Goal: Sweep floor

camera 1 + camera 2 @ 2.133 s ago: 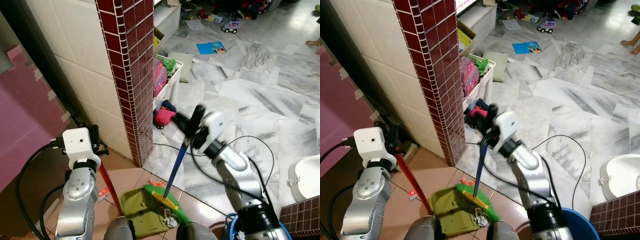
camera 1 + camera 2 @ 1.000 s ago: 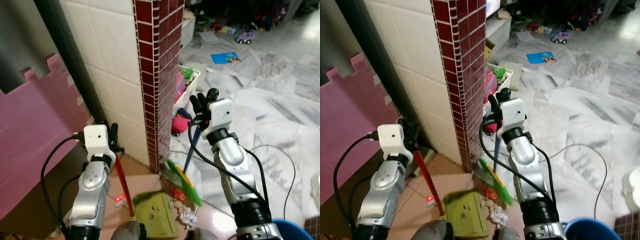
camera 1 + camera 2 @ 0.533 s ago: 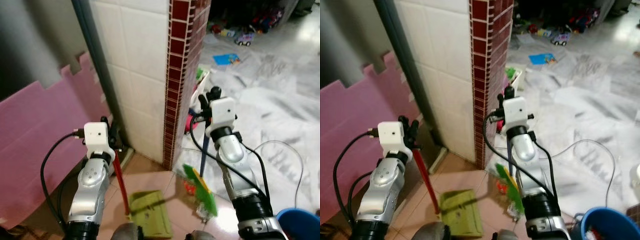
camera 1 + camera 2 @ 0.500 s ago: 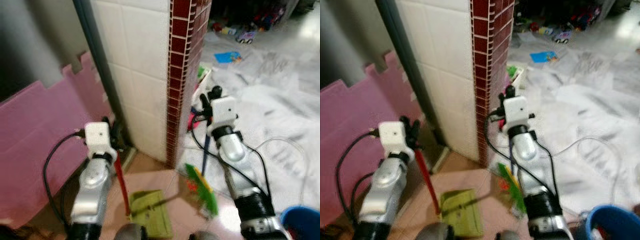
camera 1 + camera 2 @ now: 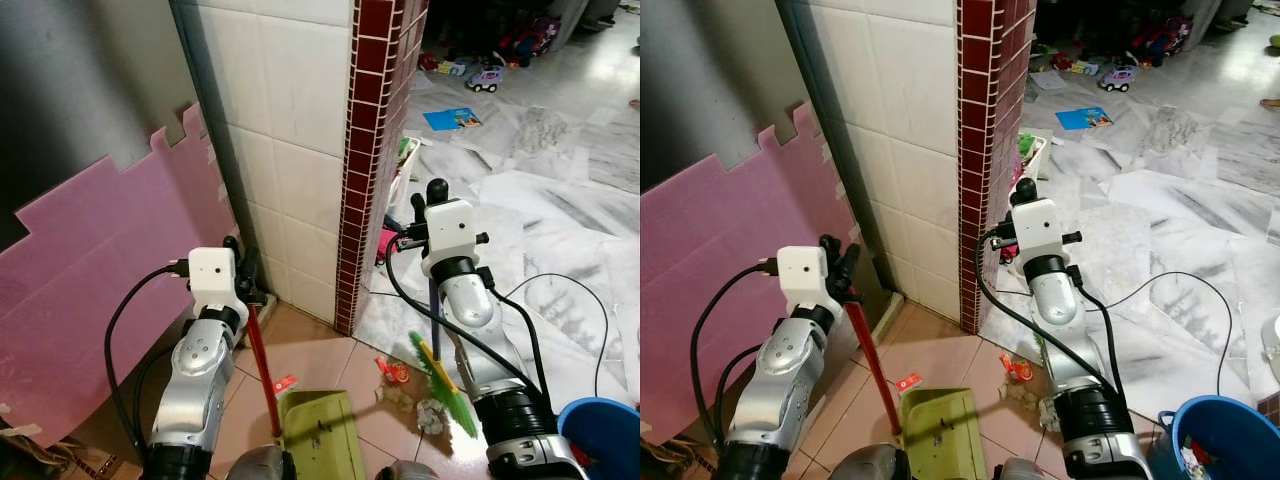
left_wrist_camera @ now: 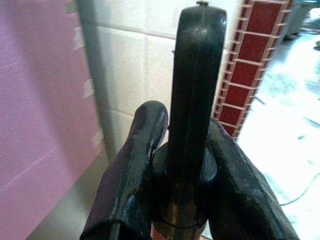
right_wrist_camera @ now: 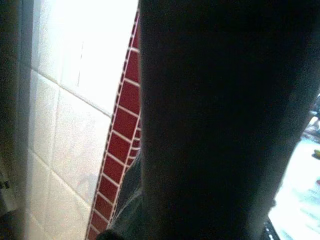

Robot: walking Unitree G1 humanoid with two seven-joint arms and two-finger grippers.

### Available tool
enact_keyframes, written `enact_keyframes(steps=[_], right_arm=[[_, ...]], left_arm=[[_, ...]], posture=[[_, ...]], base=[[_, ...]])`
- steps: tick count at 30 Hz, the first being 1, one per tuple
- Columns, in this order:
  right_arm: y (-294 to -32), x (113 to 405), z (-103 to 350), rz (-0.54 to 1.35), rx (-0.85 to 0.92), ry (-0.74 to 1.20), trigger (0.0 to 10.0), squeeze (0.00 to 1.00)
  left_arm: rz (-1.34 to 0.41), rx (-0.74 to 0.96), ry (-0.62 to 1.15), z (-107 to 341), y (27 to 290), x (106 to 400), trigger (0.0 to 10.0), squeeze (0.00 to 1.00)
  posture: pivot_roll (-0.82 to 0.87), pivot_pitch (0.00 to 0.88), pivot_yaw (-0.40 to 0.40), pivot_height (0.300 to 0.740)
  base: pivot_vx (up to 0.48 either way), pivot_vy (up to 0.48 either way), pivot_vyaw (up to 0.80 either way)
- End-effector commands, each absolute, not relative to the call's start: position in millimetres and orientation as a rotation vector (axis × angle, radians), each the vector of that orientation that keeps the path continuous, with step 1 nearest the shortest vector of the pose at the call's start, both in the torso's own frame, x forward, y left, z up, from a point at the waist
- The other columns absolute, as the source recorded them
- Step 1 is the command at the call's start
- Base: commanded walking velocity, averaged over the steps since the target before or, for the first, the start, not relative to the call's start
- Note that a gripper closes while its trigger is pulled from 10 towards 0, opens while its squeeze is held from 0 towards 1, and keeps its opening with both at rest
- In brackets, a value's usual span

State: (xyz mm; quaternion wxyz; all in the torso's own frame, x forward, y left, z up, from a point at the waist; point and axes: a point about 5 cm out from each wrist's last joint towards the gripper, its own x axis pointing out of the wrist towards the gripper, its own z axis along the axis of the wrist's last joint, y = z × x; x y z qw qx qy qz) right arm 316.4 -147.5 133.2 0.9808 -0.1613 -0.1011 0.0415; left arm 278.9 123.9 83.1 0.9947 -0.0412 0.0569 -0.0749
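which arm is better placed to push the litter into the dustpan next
Right. The right gripper holds the broom, whose green head sits beside the litter. The left gripper is taken up holding the dustpan by its red handle.

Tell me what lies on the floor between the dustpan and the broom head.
Between the green dustpan and the broom head, the left eye view shows loose litter: red scrap and crumpled bits on tile.
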Motion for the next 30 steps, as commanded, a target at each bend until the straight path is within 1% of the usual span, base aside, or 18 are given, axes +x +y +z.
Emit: enact_keyframes(steps=[1, 3, 6, 9, 11, 13, 18, 19, 20, 22, 24, 30], right_arm=[[-148.2, 323.9, 152.1, 0.078, -0.451, -0.300, 10.0, 0.00], [-152.2, 325.4, 148.1, 0.056, -0.456, -0.272, 10.0, 0.00], [-152.8, 325.8, 132.3, 0.065, -0.460, -0.175, 10.0, 0.00], [-149.8, 323.7, 120.9, 0.085, -0.401, -0.102, 10.0, 0.00], [-144.4, 321.3, 112.8, 0.115, -0.346, -0.060, 10.0, 0.00], [-144.4, 321.3, 112.8, 0.115, -0.346, -0.060, 10.0, 0.00], [-126.5, 318.1, 102.9, 0.228, -0.239, 0.004, 10.0, 0.00], [-124.9, 317.7, 102.5, 0.238, -0.235, 0.007, 10.0, 0.00], [-119.7, 316.5, 105.0, 0.280, -0.168, 0.004, 10.0, 0.00], [-117.3, 315.9, 107.1, 0.305, -0.137, 0.003, 10.0, 0.00], [-116.4, 315.9, 108.9, 0.333, -0.138, 0.005, 10.0, 0.00], [-119.7, 320.8, 127.0, 0.400, 0.004, 0.000, 10.0, 0.00]], left_arm=[[-0.188, -0.086, 0.147, 79.5, 119.4, 282.7, 10.0, 0.00], [-0.206, -0.076, 0.167, 76.1, 116.9, 283.7, 10.0, 0.00], [-0.225, -0.057, 0.185, 72.2, 113.0, 285.1, 10.0, 0.00], [-0.235, -0.060, 0.187, 72.1, 110.2, 284.7, 10.0, 0.00], [-0.246, -0.057, 0.191, 71.0, 107.8, 284.4, 10.0, 0.00], [-0.246, -0.057, 0.191, 71.0, 107.8, 284.4, 10.0, 0.00], [-0.254, -0.044, 0.194, 69.0, 105.2, 285.9, 10.0, 0.00], [-0.254, -0.043, 0.194, 69.0, 105.0, 286.2, 10.0, 0.00], [-0.254, -0.042, 0.193, 69.3, 104.4, 286.7, 10.0, 0.00], [-0.254, -0.041, 0.192, 69.4, 104.0, 286.9, 10.0, 0.00], [-0.251, -0.041, 0.192, 69.1, 103.8, 287.2, 10.0, 0.00], [-0.247, -0.038, 0.197, 66.6, 103.3, 287.4, 10.0, 0.00]], posture=[[-0.02, 0.000, 0.052, 0.740], [-0.02, 0.000, 0.052, 0.740], [-0.02, 0.000, 0.049, 0.740], [-0.03, 0.000, 0.051, 0.740], [-0.03, 0.000, 0.054, 0.740], [-0.03, 0.000, 0.054, 0.740], [-0.03, 0.000, 0.057, 0.740], [-0.03, 0.000, 0.057, 0.740], [-0.03, 0.000, 0.056, 0.740], [-0.03, 0.000, 0.054, 0.740], [-0.03, 0.000, 0.053, 0.740], [-0.04, 0.000, 0.052, 0.740]], base=[[0.000, 0.000, 0.00], [0.000, 0.000, 0.00], [0.000, 0.000, 0.00], [0.000, 0.000, 0.00], [0.000, 0.000, 0.00], [0.000, 0.000, 0.00], [0.000, 0.000, 0.00], [0.000, 0.000, 0.00], [0.000, 0.000, 0.00], [0.000, 0.000, 0.00], [0.000, 0.000, 0.00], [0.000, 0.000, 0.00]])
